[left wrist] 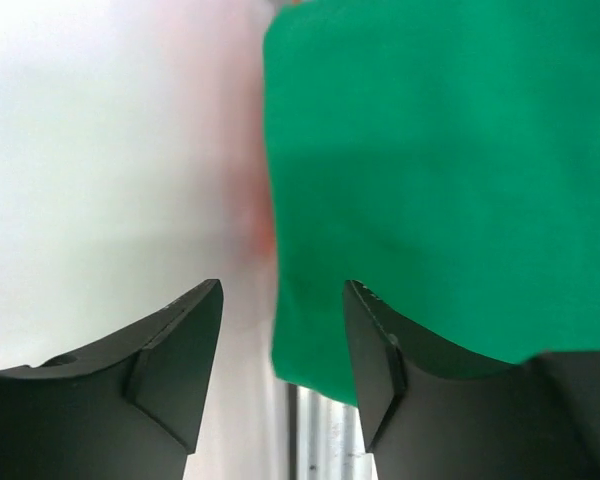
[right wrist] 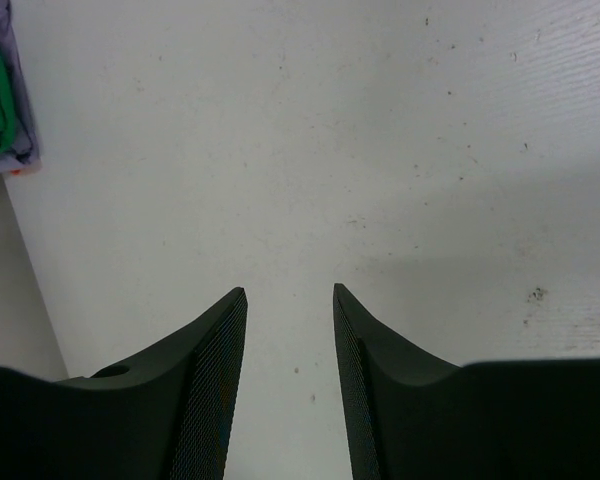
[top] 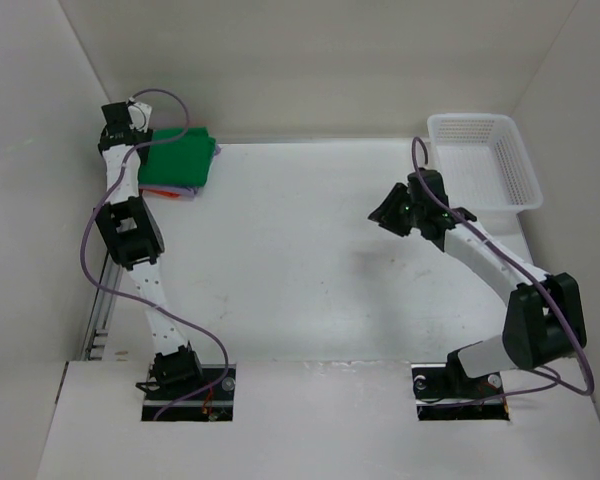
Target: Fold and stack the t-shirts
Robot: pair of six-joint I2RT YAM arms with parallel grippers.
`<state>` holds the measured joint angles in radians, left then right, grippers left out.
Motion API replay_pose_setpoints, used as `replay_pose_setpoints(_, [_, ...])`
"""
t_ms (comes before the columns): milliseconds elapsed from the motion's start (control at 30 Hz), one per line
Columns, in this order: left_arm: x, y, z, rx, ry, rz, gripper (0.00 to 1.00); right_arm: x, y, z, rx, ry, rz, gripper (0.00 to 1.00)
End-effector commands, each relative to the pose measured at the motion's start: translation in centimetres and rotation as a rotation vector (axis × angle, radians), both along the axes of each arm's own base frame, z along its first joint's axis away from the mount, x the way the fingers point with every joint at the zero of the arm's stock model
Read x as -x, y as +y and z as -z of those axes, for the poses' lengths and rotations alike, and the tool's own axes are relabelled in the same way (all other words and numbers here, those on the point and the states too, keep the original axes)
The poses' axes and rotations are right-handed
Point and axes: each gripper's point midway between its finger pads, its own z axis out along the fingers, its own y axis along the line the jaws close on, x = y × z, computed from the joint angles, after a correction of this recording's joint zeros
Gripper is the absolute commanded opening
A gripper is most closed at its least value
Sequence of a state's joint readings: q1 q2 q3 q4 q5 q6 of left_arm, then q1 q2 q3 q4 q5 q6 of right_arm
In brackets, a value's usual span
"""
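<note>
Three t-shirts are in view, in one stack: one green t-shirt (top: pixel 177 158) on top, with one lavender t-shirt (right wrist: pixel 22 120) and one orange t-shirt (top: pixel 160 193) showing only as edges beneath it. There is one white lattice basket (top: pixel 468 118) and one table (top: pixel 300 260). Two arms are present, each with one end effector: the left end effector (left wrist: pixel 280 340) and the right end effector (right wrist: pixel 290 350), each with two fingers.

Bright green t-shirt (top: pixel 178 158), orange t-shirt edge (top: pixel 160 194), lavender t-shirt edge (right wrist: pixel 22 110), white lattice basket (top: pixel 470 117), white speckled table (top: pixel 300 260).
</note>
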<state>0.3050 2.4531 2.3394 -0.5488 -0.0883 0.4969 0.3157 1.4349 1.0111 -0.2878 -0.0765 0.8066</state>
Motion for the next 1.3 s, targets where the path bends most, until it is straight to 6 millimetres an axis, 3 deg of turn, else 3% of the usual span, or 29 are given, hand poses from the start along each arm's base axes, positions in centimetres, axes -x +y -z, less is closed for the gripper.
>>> replay_pose_setpoints(0, [-0.7, 3.2, -7.4, -0.149, -0.158, -0.084, 0.51, -0.9, 1.0, -2.0, -0.016, -0.052, -0.042, 0.45])
replay_pose_setpoints(100, [-0.5, 3.6, -10.1, -0.224, -0.188, -0.087, 0.51, -1.1, 1.4, -2.0, -0.012, -0.052, -0.053, 0.45])
replay_pose_setpoints(167, [-0.2, 2.7, -11.5, -0.238, -0.197, -0.069, 0.51, -1.3, 1.7, -2.1, -0.009, -0.057, -0.068, 0.45])
replay_pose_setpoints(233, [0.1, 0.7, -12.7, -0.217, -0.210, -0.041, 0.51, -1.3, 1.6, -2.2, 0.004, -0.060, -0.081, 0.48])
replay_pose_setpoints(300, [0.8, -3.2, -13.3, -0.154, -0.215, 0.025, 0.52, -1.1, 1.2, -2.3, 0.034, -0.065, -0.092, 0.55])
replay_pose_setpoints(333, [1.4, -5.9, -13.4, -0.103, -0.211, 0.075, 0.53, -0.9, 0.9, -2.4, 0.058, -0.064, -0.101, 0.62])
replay_pose_setpoints(367, [2.2, -8.8, -12.8, -0.048, -0.187, 0.133, 0.54, -0.6, 0.4, -2.1, 0.087, -0.053, -0.111, 1.00])
replay_pose_setpoints(467, [5.9, -18.4, -9.7, 0.143, -0.070, 0.338, 0.60, 0.7, -1.6, -0.9, 0.188, 0.009, -0.132, 1.00])
replay_pose_setpoints(600, [13.0, -29.4, -4.0, 0.314, 0.150, 0.600, 0.61, 2.7, -4.8, 0.3, 0.383, 0.074, -0.155, 1.00])
replay_pose_setpoints(767, [21.8, -36.9, 2.7, 0.348, 0.411, 0.802, 0.57, 4.6, -8.6, 0.6, 0.594, 0.132, -0.133, 1.00])
replay_pose_setpoints(900, [27.3, -39.6, 6.8, 0.300, 0.555, 0.920, 0.53, 5.0, -10.1, -0.6, 0.685, 0.083, -0.079, 1.00])
replay_pose_setpoints(1067, [32.2, -42.9, 9.6, 0.266, 0.634, 1.035, 0.52, 5.3, -10.2, -0.2, 0.690, 0.094, -0.073, 1.00])
replay_pose_setpoints(1167, [33.1, -44.1, 9.9, 0.196, 0.646, 1.101, 0.52, 5.4, -10.2, 0.3, 0.687, 0.099, -0.066, 1.00])
replay_pose_setpoints(1267, [32.5, -44.5, 9.8, 0.162, 0.634, 1.107, 0.52, 5.6, -10.2, 0.5, 0.673, 0.097, -0.053, 1.00])
